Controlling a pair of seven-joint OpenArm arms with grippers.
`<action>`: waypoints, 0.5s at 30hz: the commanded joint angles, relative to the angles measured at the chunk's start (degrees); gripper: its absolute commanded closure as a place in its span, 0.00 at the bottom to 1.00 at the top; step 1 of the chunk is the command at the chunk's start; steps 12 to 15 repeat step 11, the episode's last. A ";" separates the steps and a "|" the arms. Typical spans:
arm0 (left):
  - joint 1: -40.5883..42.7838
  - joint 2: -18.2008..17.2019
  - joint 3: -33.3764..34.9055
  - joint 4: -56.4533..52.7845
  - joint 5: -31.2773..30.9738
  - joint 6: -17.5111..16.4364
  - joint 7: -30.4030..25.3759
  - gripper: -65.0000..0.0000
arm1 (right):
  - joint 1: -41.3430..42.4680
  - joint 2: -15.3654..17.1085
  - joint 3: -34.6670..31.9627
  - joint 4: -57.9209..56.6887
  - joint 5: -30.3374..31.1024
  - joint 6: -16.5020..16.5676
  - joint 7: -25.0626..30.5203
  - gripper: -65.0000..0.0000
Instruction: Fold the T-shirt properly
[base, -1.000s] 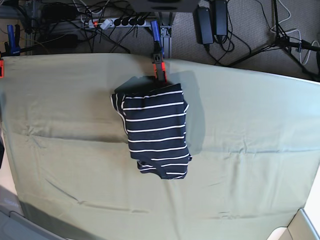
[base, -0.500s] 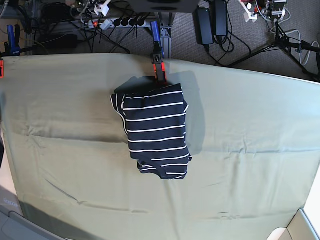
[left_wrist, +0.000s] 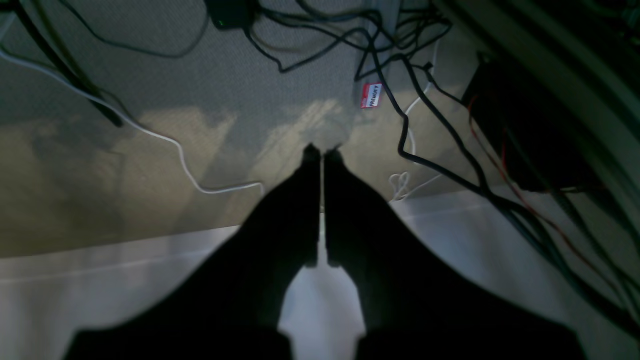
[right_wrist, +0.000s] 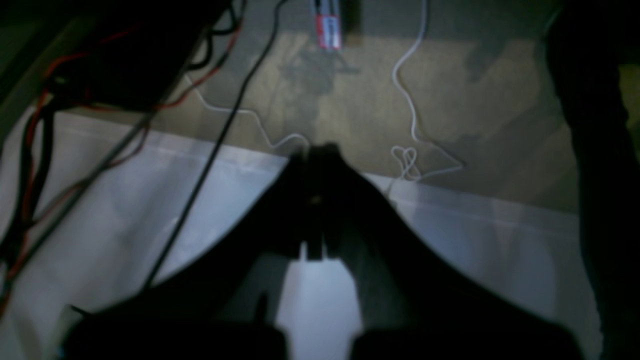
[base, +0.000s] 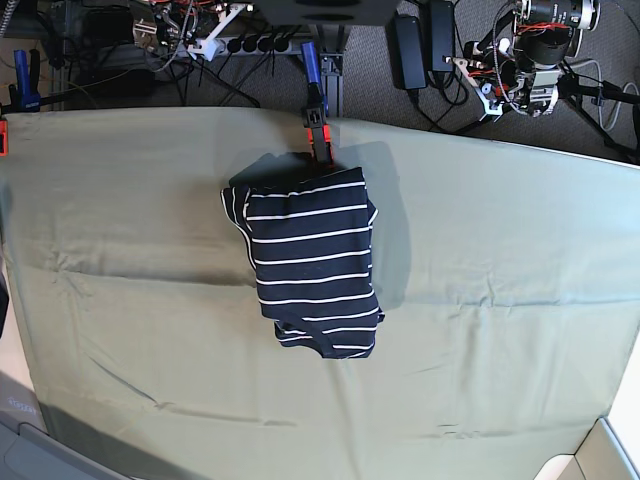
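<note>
T-shirt (base: 310, 265) lies as a compact striped bundle on the olive-green cloth (base: 500, 250) that covers the desk, its top edge just beside the orange clamp (base: 318, 135) at the far edge of the desk and its lower end pointing away from that clamp. It looks bunched rather than squarely folded: the left edge bulges near the top, and the hem furthest from the clamp is rumpled and lopsided.

Both arms are up beyond the far edge of the desk, on either side of the clamp and well apart from the shirt. The left gripper (left_wrist: 322, 152) has its jaws pressed together on nothing, with only a sliver of light between them. The right gripper (right_wrist: 316, 150) likewise shows jaws closed and empty, though that view is blurred. Both wrist cameras look down on floor and cables, not on fabric.

By my judgement the fold needs tidying or redoing. To do it well, each arm should open its jaws before descending, approach the bundle from opposite sides of the clamp line, and pinch only the top layer at a corner. Lifting both corners evenly would keep the stripes parallel; dragging the green cloth along is the risk.
</note>
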 joint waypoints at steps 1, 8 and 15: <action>0.11 -0.15 1.25 0.17 -0.17 0.04 0.63 0.98 | 0.33 0.28 0.11 0.33 0.02 -2.54 -0.68 1.00; 0.00 0.85 9.20 0.17 -0.83 2.78 -1.31 0.98 | 0.52 0.28 0.09 0.57 -0.76 -2.51 0.33 1.00; -0.02 1.16 9.29 0.26 -0.81 3.26 -0.83 0.98 | 0.55 0.31 0.09 0.57 -0.74 -2.51 0.50 1.00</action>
